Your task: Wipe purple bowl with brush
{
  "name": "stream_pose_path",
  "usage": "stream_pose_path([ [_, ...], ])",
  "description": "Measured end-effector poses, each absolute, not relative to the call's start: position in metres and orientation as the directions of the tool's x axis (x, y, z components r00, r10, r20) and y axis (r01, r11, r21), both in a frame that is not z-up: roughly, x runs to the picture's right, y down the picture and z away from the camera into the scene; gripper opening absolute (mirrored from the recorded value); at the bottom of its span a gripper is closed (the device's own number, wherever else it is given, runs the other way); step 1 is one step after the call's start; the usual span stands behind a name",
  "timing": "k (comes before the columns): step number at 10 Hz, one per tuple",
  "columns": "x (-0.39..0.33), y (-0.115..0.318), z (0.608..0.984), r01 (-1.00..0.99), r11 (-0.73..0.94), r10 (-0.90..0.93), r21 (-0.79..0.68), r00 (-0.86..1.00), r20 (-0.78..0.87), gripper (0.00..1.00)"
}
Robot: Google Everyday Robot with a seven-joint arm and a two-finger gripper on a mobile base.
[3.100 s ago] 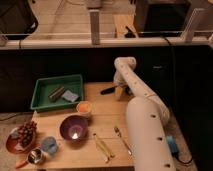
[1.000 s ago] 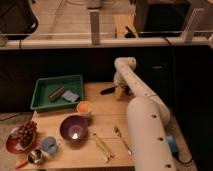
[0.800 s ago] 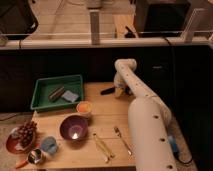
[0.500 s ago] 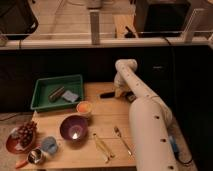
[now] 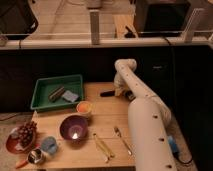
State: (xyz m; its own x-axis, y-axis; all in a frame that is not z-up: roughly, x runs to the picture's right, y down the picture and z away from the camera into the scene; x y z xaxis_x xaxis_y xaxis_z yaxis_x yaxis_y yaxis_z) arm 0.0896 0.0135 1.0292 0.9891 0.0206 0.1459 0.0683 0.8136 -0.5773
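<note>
The purple bowl sits on the wooden table at the front left, glossy inside. The brush, a dark slim shape, lies near the table's back edge, right of centre. My gripper is at the end of the white arm, down at the right end of the brush near the back edge. It is far from the purple bowl.
A green tray with a sponge stands at the back left. A small orange bowl sits behind the purple bowl. A plate with grapes and cups are at the front left. A yellowish utensil and a fork lie in front.
The arm's end has shifted slightly right and down toward the brush at the back of the table. The brush has turned slightly; the other things have not moved.
</note>
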Motion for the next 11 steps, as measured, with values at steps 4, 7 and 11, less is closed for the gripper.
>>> stream_pose_path([
  [4,0.092,0.012,1.027,0.067,0.812,0.018,-0.579,0.990,0.140,0.00],
  [7,0.105,-0.002,1.013,0.040,0.827,0.054,-0.560,0.987,0.149,0.00],
  [11,0.109,-0.046,0.962,0.018,0.871,0.117,-0.490,0.963,0.244,0.00],
])
